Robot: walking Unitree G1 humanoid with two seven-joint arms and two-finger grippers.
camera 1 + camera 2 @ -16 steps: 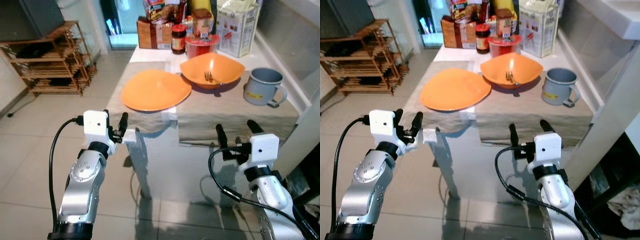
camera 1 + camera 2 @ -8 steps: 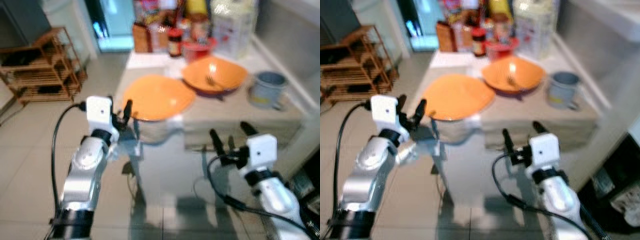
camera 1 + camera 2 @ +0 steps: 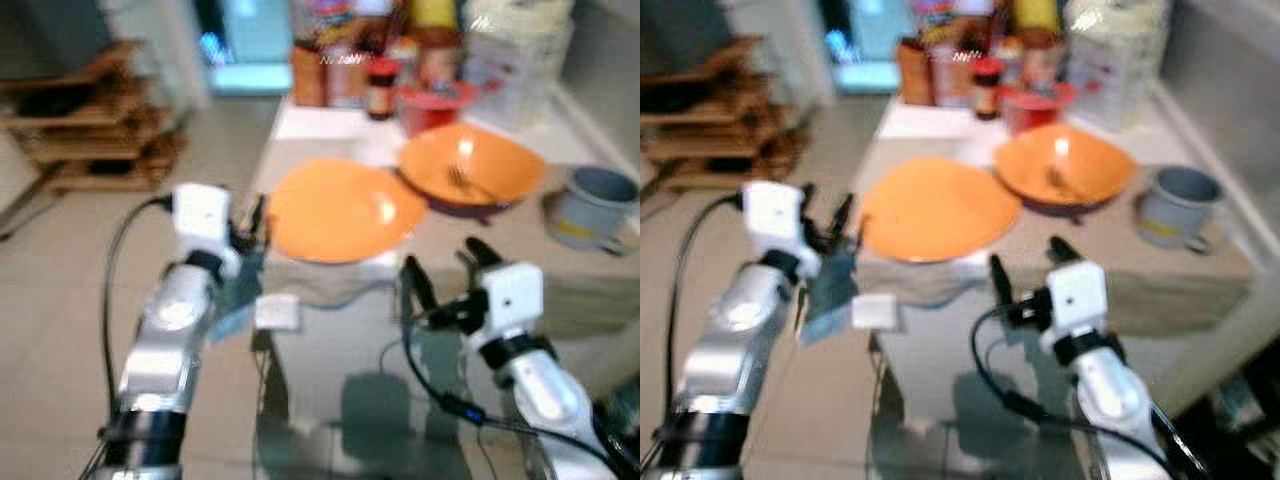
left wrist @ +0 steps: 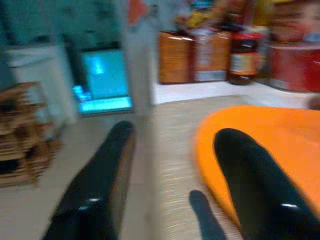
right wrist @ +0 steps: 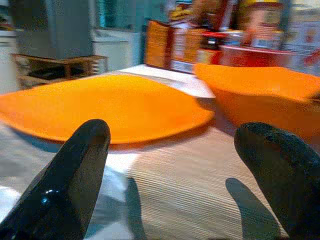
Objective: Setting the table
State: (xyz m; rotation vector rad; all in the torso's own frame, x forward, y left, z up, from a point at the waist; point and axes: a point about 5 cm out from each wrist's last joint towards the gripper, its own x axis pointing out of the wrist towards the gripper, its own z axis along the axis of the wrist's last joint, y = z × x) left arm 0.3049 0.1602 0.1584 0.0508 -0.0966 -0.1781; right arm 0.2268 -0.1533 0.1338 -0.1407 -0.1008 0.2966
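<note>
Orange plate [image 3: 340, 210] flat on the beige cloth [image 3: 560, 285] at the tabletop's near left corner, just inside the near edge. Left gripper [image 3: 250, 215] level with the plate's left rim, just beside it at the left edge, fingers apart, holding nothing. Right gripper [image 3: 445, 270] in front of the near edge, just right of the plate, fingers spread wide, empty too. Orange bowl [image 3: 470, 175] with a fork [image 3: 460, 178] behind and right of the plate, rims close. Grey mug [image 3: 590, 208] near the right edge. Jars and boxes [image 3: 400, 60] crowded along the far edge. Head views blurred. Left wrist view: plate rim [image 4: 260, 145] beside one black finger [image 4: 250, 185], woven cloth between the fingers, wooden rack [image 4: 20, 140] off the table. Right wrist view: plate [image 5: 105, 107] and bowl [image 5: 260, 95] side by side ahead, bowl shadow touching the plate rim, contact itself unclear.
</note>
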